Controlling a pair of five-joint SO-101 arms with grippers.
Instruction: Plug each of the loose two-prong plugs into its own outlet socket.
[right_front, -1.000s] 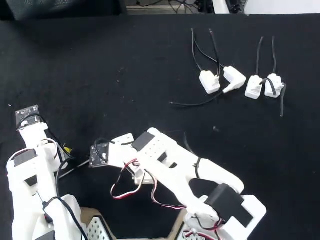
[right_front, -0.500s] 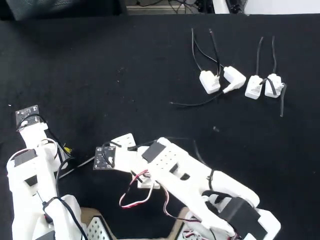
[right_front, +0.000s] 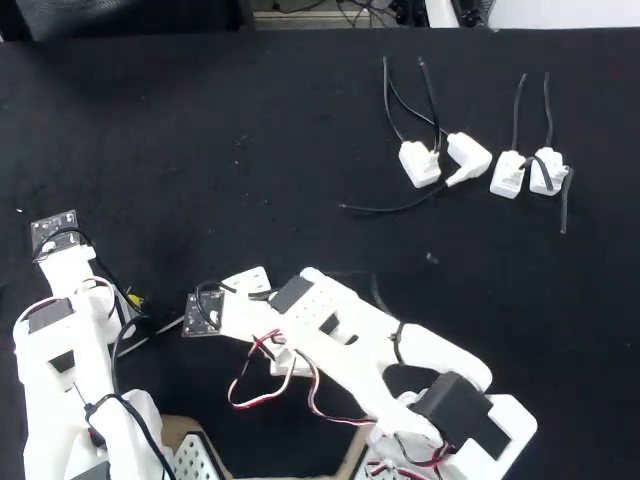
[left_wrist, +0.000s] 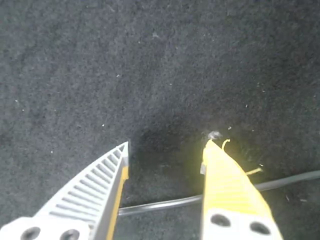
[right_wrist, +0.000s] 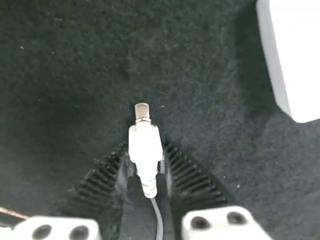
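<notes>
My right gripper (right_wrist: 145, 150) is shut on a small white plug (right_wrist: 144, 131), whose metal tip points out along the black table and whose thin cable runs back between the black ribbed fingers. In the high view the right arm (right_front: 330, 330) stretches leftward at the front, ending close to the left arm (right_front: 60, 340). My left gripper (left_wrist: 166, 145) hangs open just above the table, with a thin grey cable (left_wrist: 160, 204) crossing between its fingers. At the far right lie several white outlet and plug pieces (right_front: 420, 163), (right_front: 468, 156), (right_front: 508, 173), (right_front: 547, 170) with black cables.
The table (right_front: 200, 130) is covered in black cloth. A loose black cable (right_front: 390, 208) trails in front of the white pieces. A white rounded body (right_wrist: 292, 55) sits close beside the held plug. The table's back edge runs along the top of the high view.
The right arm's elbow dipped toward the front right, then came back. Its wrist shifted only slightly and stays near the left arm. The left arm has not moved.
</notes>
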